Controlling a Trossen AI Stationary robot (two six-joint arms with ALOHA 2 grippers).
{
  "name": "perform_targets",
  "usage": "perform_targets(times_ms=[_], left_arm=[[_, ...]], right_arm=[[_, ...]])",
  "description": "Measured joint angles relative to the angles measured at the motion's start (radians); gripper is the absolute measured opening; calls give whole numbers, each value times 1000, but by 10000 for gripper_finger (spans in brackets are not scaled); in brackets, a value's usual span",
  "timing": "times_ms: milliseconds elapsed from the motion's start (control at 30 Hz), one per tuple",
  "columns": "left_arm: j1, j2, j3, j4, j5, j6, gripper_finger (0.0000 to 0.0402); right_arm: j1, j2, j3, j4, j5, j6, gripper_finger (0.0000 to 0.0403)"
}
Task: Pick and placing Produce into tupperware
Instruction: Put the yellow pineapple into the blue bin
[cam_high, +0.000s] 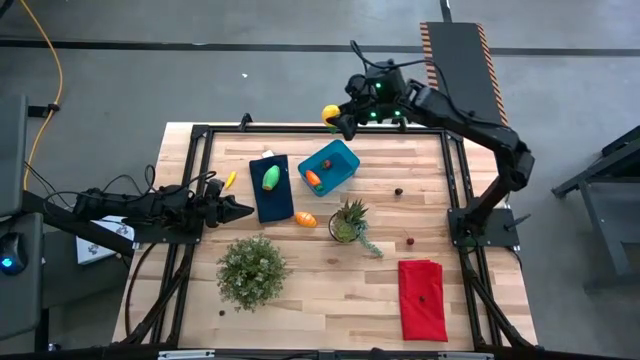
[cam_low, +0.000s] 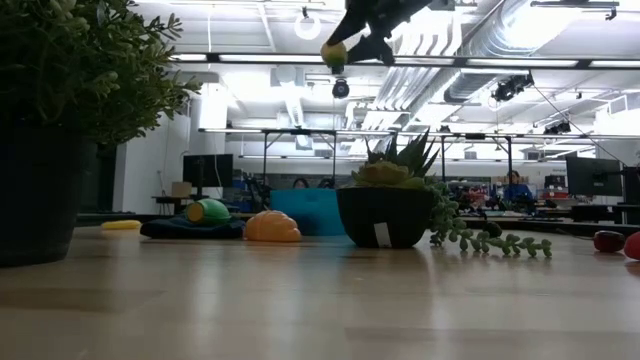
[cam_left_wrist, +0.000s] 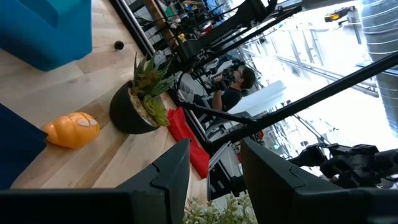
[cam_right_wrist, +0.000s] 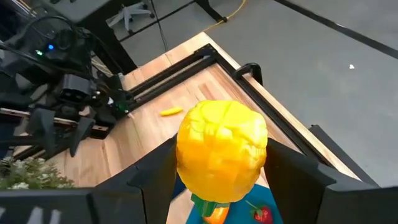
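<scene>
**One yellow lemon up high, tub waiting below**

One yellow lemon (cam_right_wrist: 222, 151) pinched between the two dark fingers of the right gripper (cam_high: 336, 117), near the top middle of the high view, just past the far edge of the table (cam_high: 420, 215). Held well up in the air, as seen at the top of the low view. Fingers spread wide around it, touching both its sides.

Below and a little lower in the high view: the blue tub (cam_high: 345, 160), with an orange carrot (cam_high: 313, 179) already inside. Lower left of the tub, a green oval (cam_high: 271, 177) lying on the dark blue cloth (cam_high: 264, 202). Just right of the cloth's lower end, an orange oval (cam_high: 306, 218) on the bare wood, beside the spiky plant (cam_high: 348, 221).

Step in hand, most likely: carrying the lemon over to the tub. Next: move until right above the tub, go down, then let go gently so nothing bounces out. At least three pieces left to pick after that.

Left gripper (cam_high: 240, 210) resting at the middle left, about half open, holding nothing.
</scene>
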Motion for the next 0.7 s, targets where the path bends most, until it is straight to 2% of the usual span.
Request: perform_targets(times_ms=[167,700], left_arm=[[0,0,0,0,0,0,131],[0,0,0,0,-1,0,131]], right_arm=[[14,31,-1,-34,52,-4,211],[41,183,-3,-92,62,-1,211]])
